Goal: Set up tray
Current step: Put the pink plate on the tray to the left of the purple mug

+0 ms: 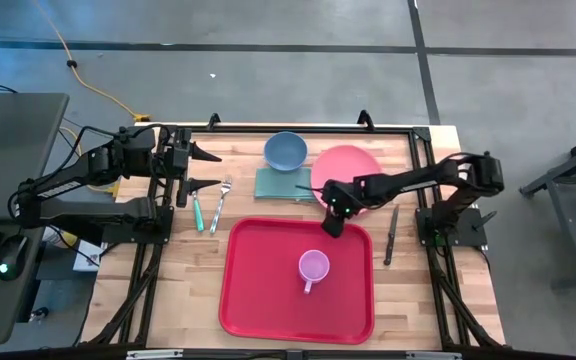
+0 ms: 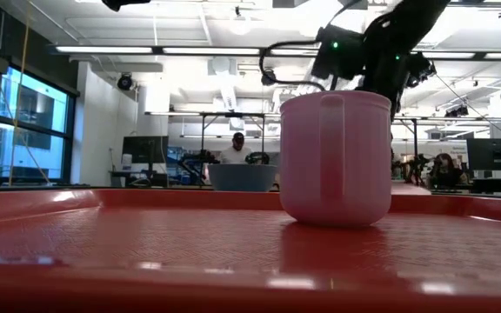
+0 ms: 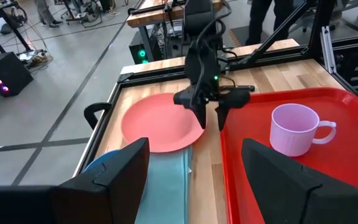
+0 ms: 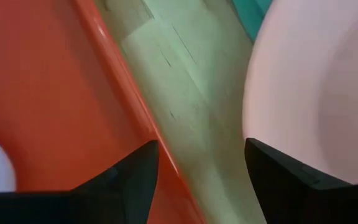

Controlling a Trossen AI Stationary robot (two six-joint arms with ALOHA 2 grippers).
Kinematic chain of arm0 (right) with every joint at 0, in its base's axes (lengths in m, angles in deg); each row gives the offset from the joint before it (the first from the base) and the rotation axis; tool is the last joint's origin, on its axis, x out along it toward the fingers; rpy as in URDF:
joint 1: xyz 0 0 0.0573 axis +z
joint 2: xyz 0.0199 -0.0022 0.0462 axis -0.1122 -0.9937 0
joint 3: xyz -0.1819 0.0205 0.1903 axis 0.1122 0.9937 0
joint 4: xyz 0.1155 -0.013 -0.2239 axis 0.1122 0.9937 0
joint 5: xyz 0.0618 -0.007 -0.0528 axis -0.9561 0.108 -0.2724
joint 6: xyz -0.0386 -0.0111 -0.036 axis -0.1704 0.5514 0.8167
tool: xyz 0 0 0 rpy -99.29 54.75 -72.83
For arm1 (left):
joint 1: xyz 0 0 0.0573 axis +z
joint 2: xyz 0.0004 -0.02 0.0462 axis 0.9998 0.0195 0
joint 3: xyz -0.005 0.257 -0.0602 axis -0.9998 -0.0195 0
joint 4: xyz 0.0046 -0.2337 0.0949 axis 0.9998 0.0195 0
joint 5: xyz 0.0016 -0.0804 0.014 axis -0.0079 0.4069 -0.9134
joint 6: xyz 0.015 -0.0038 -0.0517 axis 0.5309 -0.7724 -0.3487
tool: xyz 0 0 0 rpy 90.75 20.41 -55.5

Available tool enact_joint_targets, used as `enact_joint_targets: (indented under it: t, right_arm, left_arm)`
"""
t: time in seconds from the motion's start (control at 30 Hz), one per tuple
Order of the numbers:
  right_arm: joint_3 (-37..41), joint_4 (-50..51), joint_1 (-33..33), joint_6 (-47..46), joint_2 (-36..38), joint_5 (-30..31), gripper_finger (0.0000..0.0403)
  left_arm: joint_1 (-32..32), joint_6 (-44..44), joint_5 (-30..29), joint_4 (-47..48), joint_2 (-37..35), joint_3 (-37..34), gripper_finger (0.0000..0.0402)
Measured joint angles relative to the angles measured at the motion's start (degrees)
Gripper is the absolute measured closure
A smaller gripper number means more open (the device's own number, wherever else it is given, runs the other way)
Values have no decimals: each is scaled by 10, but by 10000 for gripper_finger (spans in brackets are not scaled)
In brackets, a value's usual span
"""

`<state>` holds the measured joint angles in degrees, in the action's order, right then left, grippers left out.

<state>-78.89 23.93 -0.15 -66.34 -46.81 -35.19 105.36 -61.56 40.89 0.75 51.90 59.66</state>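
Observation:
The red tray (image 1: 268,300) lies at the table's near middle, and a pink mug (image 1: 313,266) stands upright on it, handle toward the near edge. A round pink plate (image 1: 353,162) lies just beyond the tray's far rim. My right gripper (image 3: 210,121) points steeply down and is open. It sits low over the wood strip (image 4: 191,93) between the tray's far rim (image 4: 126,93) and the plate's edge (image 4: 260,106), with nothing between its fingers. My left gripper (image 1: 203,170) waits open, raised at the far left.
A blue bowl (image 1: 285,150) stands at the far middle beside a teal cloth (image 1: 280,185). A fork (image 1: 220,205) and a teal-handled utensil (image 1: 197,211) lie left of the tray. A dark knife (image 1: 391,235) lies right of it. A person (image 2: 237,149) stands in the room behind.

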Motion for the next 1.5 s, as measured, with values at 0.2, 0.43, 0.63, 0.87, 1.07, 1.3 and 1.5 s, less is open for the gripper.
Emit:
enact_joint_targets:
  t: [0.2, 0.43, 0.63, 0.87, 1.07, 1.3, 1.5]
  right_arm:
    - [-2, 0, 0, 4, -11, 26, 183]
    - [-4, 11, -3, 4, -8, 70, 183]
    - [-4, 10, -14, 2, -5, 41, 183]
    - [-4, 20, -22, 11, -2, 70, 183]
    - [-4, 36, -39, 21, -2, 62, 183]
    - [-4, 29, -33, 20, -2, 42, 183]
    - [3, 25, -26, 20, -2, 60, 183]
  left_arm:
    - [0, 0, 0, 0, 0, 0, 115]
    - [0, 0, 0, 0, 0, 0, 115]
    - [0, 0, 0, 0, 0, 0, 115]
    - [0, 0, 0, 0, 0, 0, 115]
    - [0, 0, 0, 0, 0, 0, 115]
    - [0, -1, 0, 0, 0, 0, 115]
    - [0, -1, 0, 0, 0, 0, 115]
